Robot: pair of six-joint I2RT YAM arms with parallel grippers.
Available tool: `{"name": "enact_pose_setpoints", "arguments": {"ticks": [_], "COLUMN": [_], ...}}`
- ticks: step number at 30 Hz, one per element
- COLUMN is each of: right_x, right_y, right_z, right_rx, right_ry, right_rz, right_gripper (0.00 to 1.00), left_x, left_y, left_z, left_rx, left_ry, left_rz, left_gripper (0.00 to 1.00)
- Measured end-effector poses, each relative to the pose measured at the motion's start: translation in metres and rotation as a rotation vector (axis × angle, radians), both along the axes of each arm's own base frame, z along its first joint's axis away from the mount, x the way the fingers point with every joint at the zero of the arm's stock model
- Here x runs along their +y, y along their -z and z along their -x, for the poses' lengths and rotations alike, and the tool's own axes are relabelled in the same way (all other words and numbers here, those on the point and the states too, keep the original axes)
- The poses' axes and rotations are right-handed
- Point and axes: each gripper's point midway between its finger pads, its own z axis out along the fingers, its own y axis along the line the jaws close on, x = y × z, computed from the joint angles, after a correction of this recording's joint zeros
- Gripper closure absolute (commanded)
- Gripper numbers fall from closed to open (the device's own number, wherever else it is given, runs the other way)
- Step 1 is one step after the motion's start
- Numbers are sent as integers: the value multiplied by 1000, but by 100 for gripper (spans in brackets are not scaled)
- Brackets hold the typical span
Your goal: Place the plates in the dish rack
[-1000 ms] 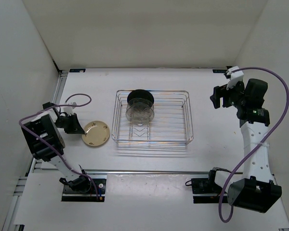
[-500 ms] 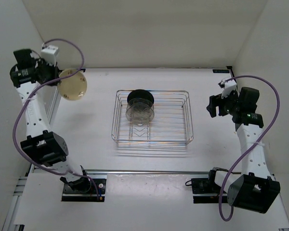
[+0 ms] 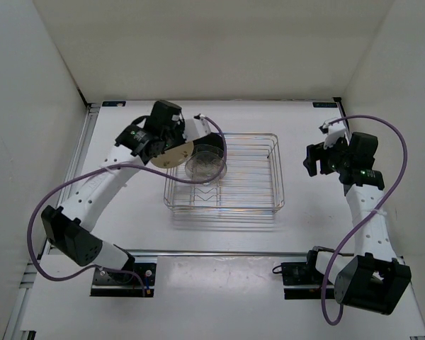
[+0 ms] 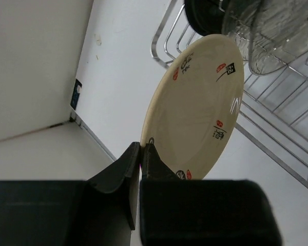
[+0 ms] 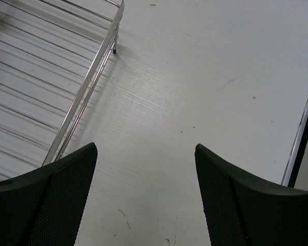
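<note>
**Left arm.** The left jaws were clenched on the rim of the cream-tan plate (image 4: 195,107), gripping it at its lower edge in the left wrist view. The plate was held tilted on edge. Its face carried small black and red printed marks. In the top view the plate (image 3: 174,154) sat at the 10 o'clock corner of the dish rack (image 3: 277,177), over the rack's left rim. Whether it touched the wire could not be told.

**Obstructions.** The glossy black plate (image 3: 212,137) stood on edge in the dividers at the rack's 11 o'clock area. The two clear plates (image 3: 205,162) stood just in front of it. In the left wrist view both lay close past the held plate's upper edge.

**Right arm.** The right jaws were released, wide apart and empty above the bare worktop (image 5: 205,77). They hung at 3 o'clock from the rack, well apart from it. A purple cable (image 3: 382,120) looped above that arm.
</note>
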Motion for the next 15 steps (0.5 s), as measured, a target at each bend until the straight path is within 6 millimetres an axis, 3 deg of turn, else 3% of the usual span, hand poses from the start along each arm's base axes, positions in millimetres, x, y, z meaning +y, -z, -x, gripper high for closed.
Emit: {"name": "enact_pose_setpoints", "arguments": {"ticks": [4, 15], "right_x": [0, 0], "right_y": [3, 2], "right_z": [0, -1], "right_rx": [1, -2], "right_ry": [3, 7], "right_rz": [1, -5], "right_gripper": [20, 19], "left_x": [-25, -70], "left_y": [1, -50], "left_z": [6, 23], "left_rx": [-84, -329], "left_ry": [74, 188], "left_rz": [-124, -211], "left_gripper": [90, 90]}}
